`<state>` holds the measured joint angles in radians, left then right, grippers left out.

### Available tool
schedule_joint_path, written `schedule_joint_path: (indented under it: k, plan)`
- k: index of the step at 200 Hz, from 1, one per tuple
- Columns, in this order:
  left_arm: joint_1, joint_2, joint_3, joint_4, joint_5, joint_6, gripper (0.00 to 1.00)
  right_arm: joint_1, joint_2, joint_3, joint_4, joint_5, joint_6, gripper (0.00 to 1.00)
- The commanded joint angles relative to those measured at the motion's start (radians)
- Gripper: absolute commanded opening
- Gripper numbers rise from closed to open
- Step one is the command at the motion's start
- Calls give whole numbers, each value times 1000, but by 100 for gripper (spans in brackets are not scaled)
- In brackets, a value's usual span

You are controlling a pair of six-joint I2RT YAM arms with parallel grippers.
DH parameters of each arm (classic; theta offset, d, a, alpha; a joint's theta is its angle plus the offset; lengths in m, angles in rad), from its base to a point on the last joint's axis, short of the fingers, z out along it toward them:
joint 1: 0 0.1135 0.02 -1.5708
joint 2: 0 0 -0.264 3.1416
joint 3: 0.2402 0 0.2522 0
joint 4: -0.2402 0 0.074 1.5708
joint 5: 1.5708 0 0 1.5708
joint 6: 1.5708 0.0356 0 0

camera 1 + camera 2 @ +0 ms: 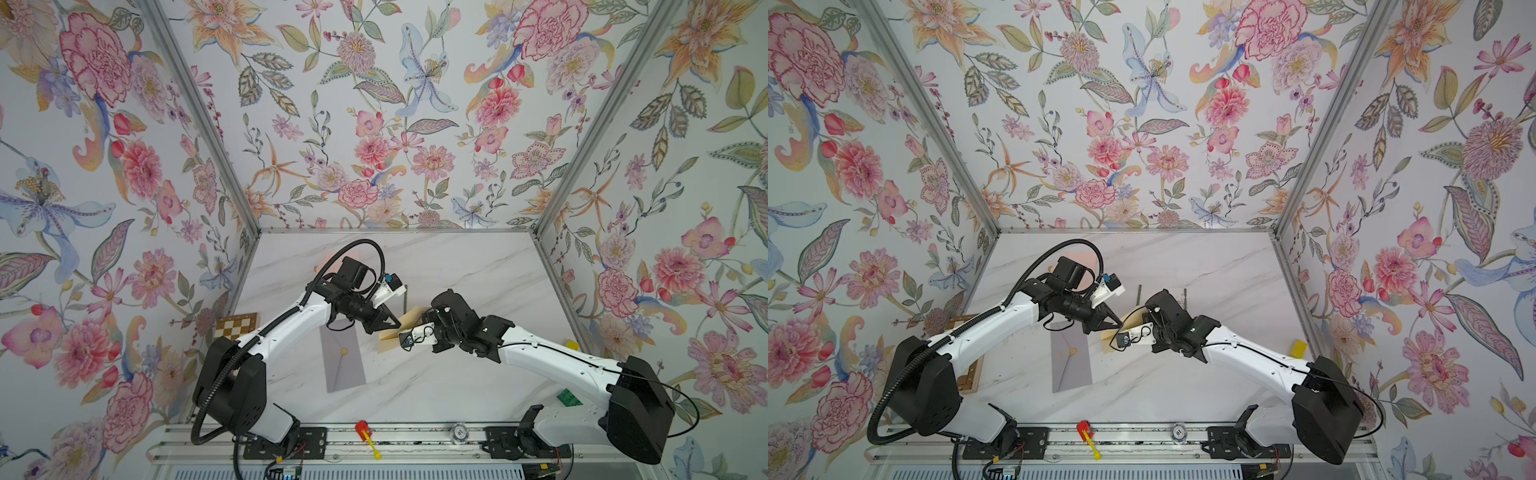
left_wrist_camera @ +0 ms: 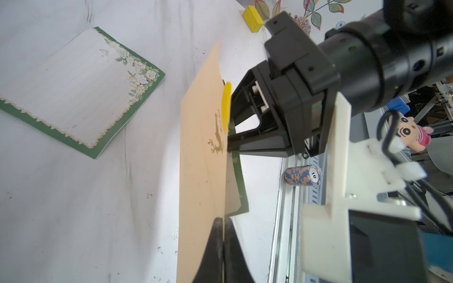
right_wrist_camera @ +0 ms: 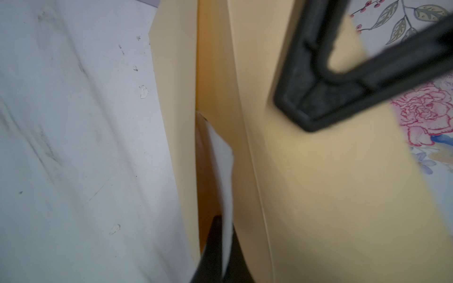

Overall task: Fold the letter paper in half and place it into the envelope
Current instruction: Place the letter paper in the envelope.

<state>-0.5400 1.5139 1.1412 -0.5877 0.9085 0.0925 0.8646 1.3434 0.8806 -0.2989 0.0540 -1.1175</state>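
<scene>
- Table (image 1: pixel 457 270): white marble. The tan envelope is held up over its middle.
- Grey envelope (image 1: pixel 345 361): lies flat just beside the tan envelope, toward the left arm's base, with its gold seal up.
- Tan envelope (image 2: pixel 201 171): stands on edge between the two pincers. The face toward the left wrist camera has a gold deer print, and its mouth gapes toward the right arm. I cannot tell whether its lower edge touches the table.
- Spare sheet (image 2: pixel 73 90): lined, green-bordered, with white flowers. It lies flat near the tan envelope, on the side away from the arms' bases.
- Letter (image 3: pixel 224 166): white face, green back. Its leading end is inside the tan envelope's mouth and the rest sticks out.
- Left pincer (image 2: pixel 223 220): pressed together on the tan envelope's edge, holding it upright.
- Right pincer (image 3: pixel 225 227): pinching the letter just outside the tan envelope's mouth.
- Chips (image 2: pixel 304 175): a blue-and-tan stack standing upright at the rail, well apart from the tan envelope.
- Yellow block (image 2: pixel 252 17): by the wall on the right arm's side, well apart from the tan envelope.
</scene>
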Motion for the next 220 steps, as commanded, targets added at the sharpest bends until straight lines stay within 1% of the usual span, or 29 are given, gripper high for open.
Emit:
schedule_joint_path:
  k: [1,61,78,91,117,160,174,194,220]
  plan:
    - [-13,4,0,-8,-2,-7,0,22,29,11,-48,51,-14,0]
    - [-16,10,-1,-6,-3,-8,0,47,47,18,-46,81,-8,0]
    - [-18,10,-3,-3,-5,-10,0,48,42,25,-45,62,7,7]
    - [-22,7,-6,0,-5,-11,0,47,37,26,-37,49,17,17]
    - [-24,2,-9,3,-5,-13,0,47,22,4,6,39,22,33]
    - [-24,-7,-24,25,-14,-21,0,45,-27,-6,12,19,56,38]
    - [-23,-19,-42,54,-24,-37,0,45,-60,-16,9,6,70,42]
    - [-23,-44,-89,127,-47,-80,0,41,-117,-23,-13,-20,106,46]
    - [-24,-99,-194,276,-49,-168,0,23,-193,-25,-61,-104,187,50]
